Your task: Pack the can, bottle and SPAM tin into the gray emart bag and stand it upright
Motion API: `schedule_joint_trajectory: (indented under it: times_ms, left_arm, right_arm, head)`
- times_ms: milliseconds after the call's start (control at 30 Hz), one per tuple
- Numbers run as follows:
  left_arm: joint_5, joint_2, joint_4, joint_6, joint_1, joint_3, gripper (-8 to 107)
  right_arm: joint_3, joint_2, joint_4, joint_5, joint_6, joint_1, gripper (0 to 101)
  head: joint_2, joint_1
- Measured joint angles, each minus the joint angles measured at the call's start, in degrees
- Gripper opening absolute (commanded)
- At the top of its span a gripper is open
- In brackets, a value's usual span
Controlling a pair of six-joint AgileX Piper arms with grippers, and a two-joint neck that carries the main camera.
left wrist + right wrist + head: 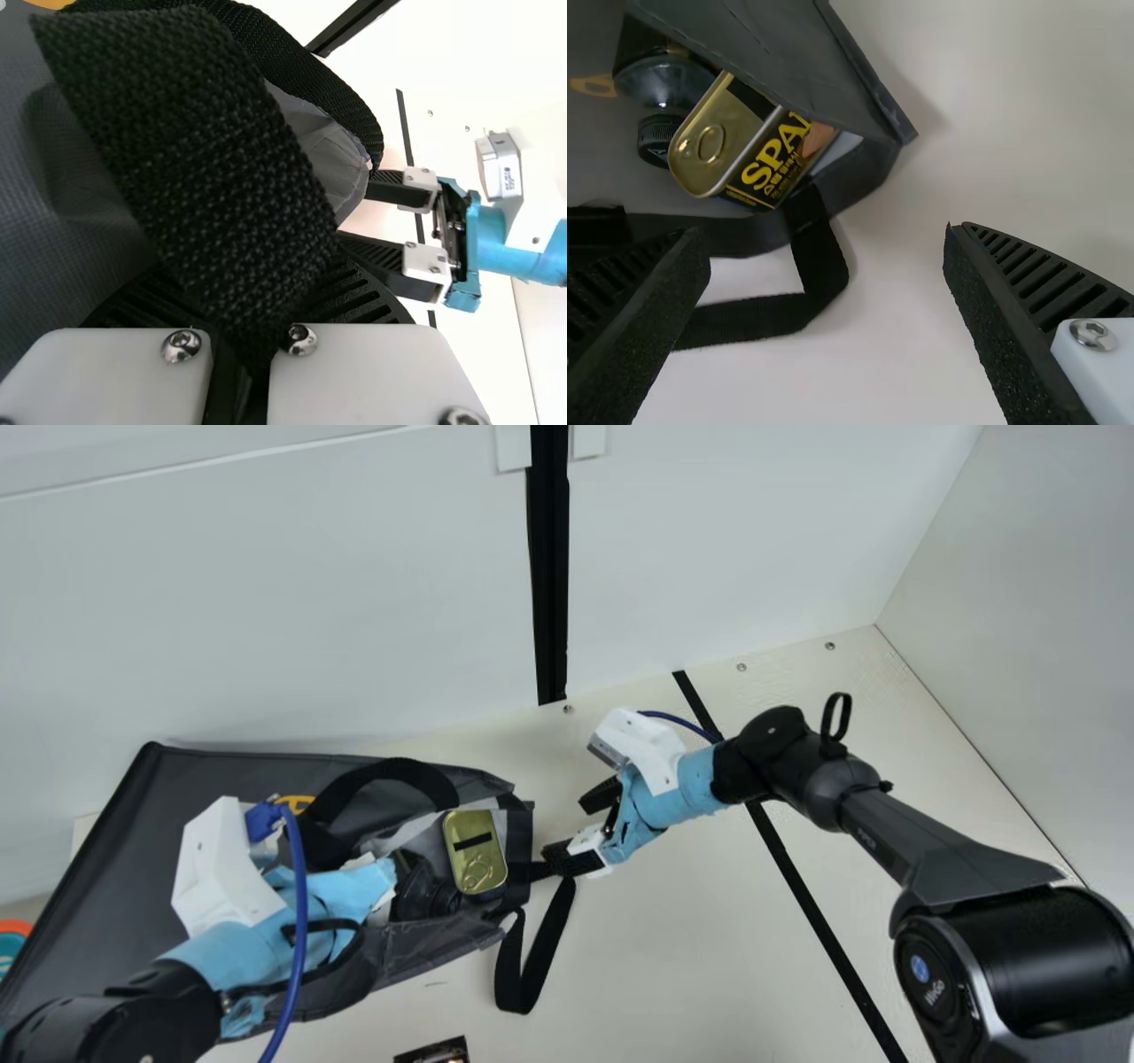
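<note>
Lying on its side, the gray fabric emart bag (pixel 115 868) holds the gold-lidded SPAM tin (pixel 476 859) and black-capped dark bottle (pixel 660 81) inside its mouth, while the left black gripper (pixel 354 886) seems closed on a black webbing handle (pixel 204 159) and the right black gripper (pixel 565 830) gapes wide, empty, nearby.

One bag (pixel 97 868), one tin (pixel 474 846), one bottle (pixel 663 81), one dark item (pixel 434 1053) toward seven o'clock, one orange-and-teal item (pixel 12 939) toward eight.

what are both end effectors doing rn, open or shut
Left end effector: closed, holding a black strap of the gray bag.
Right end effector: open, holding nothing, beside the bag's mouth.
</note>
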Motion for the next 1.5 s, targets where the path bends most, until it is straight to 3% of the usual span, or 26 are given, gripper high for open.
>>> schedule_joint_trajectory:
  times_ms: [600,1467,1500]
  left_arm:
    - [0.0,0.0,0.0,0.0,0.0,0.0,-8]
    - [0.0,0.0,0.0,0.0,0.0,0.0,-8]
    - [0.0,0.0,0.0,0.0,0.0,0.0,-8]
  right_arm:
    - [-8.4,7.3,0.8,0.1,-0.7,4.4,95]
    - [-15.8,14.3,1.5,-0.6,-0.2,7.7,95]
    - [-16.1,14.4,1.5,-0.6,0.0,7.8,88]
  head:
    - [-0.1,-0.1]
    - [0.0,-0.1]
    - [0.0,-0.1]
